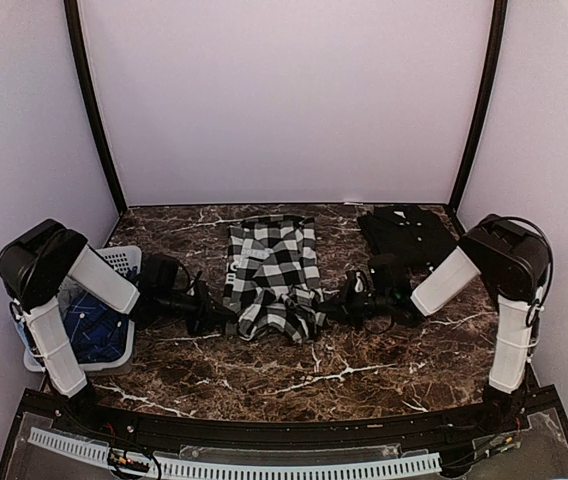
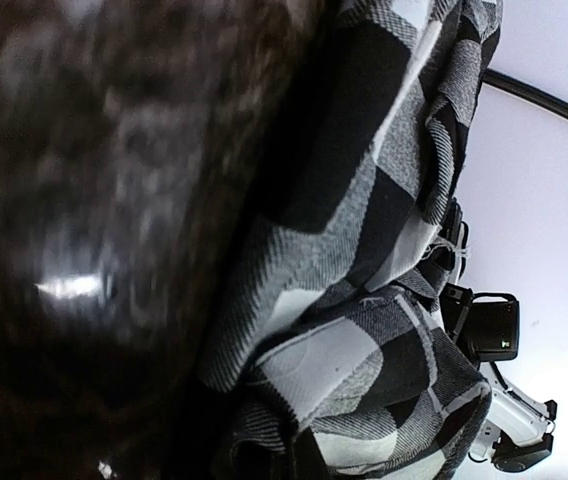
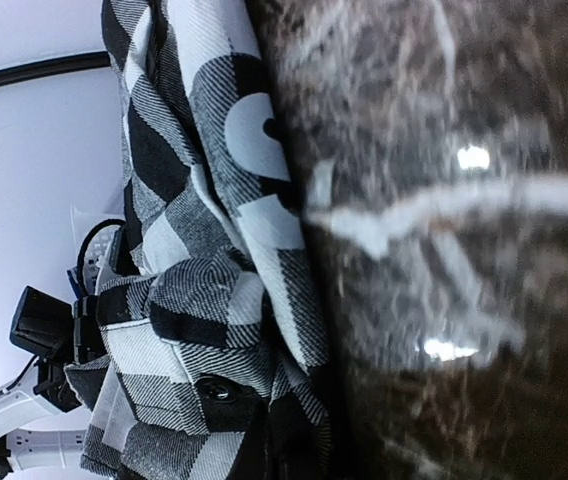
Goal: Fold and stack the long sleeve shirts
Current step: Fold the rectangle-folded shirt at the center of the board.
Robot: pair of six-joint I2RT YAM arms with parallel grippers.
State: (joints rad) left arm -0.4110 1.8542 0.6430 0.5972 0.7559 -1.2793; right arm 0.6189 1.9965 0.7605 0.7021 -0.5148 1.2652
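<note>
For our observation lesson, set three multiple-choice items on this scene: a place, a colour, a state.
1. Where is the white basket? A. far right B. at the left C. centre
2. The centre shirt has which colours? A. red B. black-and-white C. blue
3. The left tool and right tool are: A. shut on the centre shirt B. wide open C. inside the basket
Answers: B, it stands far left of the shirt; B, checked squares show; A, both pinch its bunched near part.

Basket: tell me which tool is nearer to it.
Left. The left tool sits just right of the basket, at the check shirt's left edge; the right tool is across the shirt, at its right edge.
</note>
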